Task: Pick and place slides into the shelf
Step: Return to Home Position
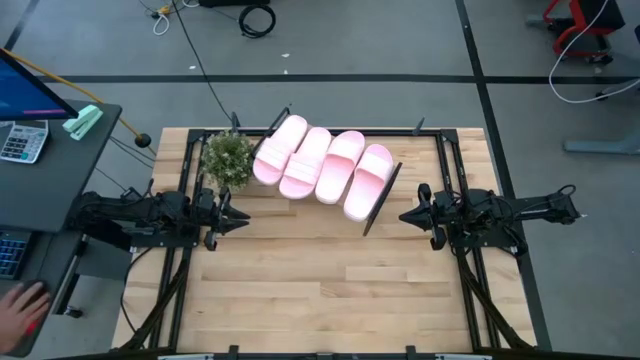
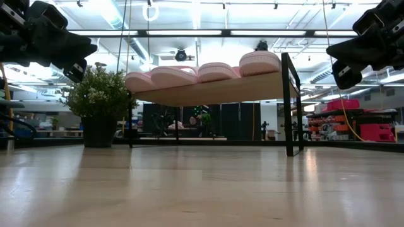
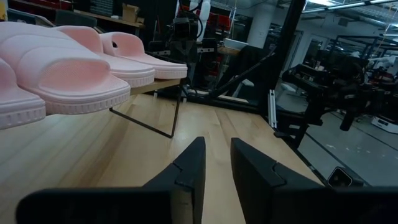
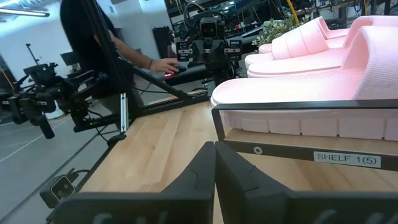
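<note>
Four light pink slides (image 1: pixel 320 165) lie side by side on the slanted wood shelf (image 2: pixel 214 94), soles down on the board, toward the table's far edge. The low view shows the slides (image 2: pixel 208 72) raised above the tabletop on thin black legs. My left gripper (image 1: pixel 245 218) hovers left of the shelf, pointing right; in its wrist view the left gripper (image 3: pixel 216 168) is open by a narrow gap and empty. My right gripper (image 1: pixel 403 215) hovers just right of the shelf's right end, pointing left; in its wrist view the right gripper (image 4: pixel 214 168) is shut and empty.
A small potted plant (image 1: pixel 228 158) stands at the shelf's left end. Bare wood tabletop (image 1: pixel 320 280) stretches from the grippers to the near edge. A person's hand (image 1: pixel 22 308) rests off the table at the lower left, beside a desk with a calculator (image 1: pixel 22 140).
</note>
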Tool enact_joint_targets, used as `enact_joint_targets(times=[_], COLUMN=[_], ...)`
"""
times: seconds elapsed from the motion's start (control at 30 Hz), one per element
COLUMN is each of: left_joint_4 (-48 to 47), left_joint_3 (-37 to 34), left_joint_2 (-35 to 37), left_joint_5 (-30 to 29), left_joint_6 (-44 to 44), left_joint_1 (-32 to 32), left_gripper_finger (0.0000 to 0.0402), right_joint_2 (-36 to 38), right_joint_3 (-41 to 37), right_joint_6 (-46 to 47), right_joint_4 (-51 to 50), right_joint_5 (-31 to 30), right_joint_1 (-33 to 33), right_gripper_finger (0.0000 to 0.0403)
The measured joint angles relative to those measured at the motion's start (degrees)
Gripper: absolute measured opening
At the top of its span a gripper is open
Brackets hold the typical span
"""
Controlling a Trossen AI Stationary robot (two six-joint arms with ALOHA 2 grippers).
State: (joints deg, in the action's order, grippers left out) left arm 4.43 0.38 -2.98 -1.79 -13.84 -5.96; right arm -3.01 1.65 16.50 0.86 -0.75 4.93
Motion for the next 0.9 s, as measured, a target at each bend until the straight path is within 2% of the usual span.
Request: enact_joint_targets(times=[0.57, 0.9], left_joint_4=[0.0, 0.0], left_joint_3=[0.0, 0.0], left_joint_2=[0.0, 0.0], left_joint_5=[0.0, 0.0], left_joint_6=[0.0, 0.0], left_joint_1=[0.0, 0.0], left_gripper_finger=[0.0076, 0.0087], right_joint_2=[0.0, 0.0], right_joint_3=[0.0, 0.0], right_joint_6=[0.0, 0.0], right_joint_4=[0.0, 0.0], right_joint_5=[0.0, 0.0], right_joint_1=[0.0, 0.0], right_gripper_finger=[0.0016, 0.0014])
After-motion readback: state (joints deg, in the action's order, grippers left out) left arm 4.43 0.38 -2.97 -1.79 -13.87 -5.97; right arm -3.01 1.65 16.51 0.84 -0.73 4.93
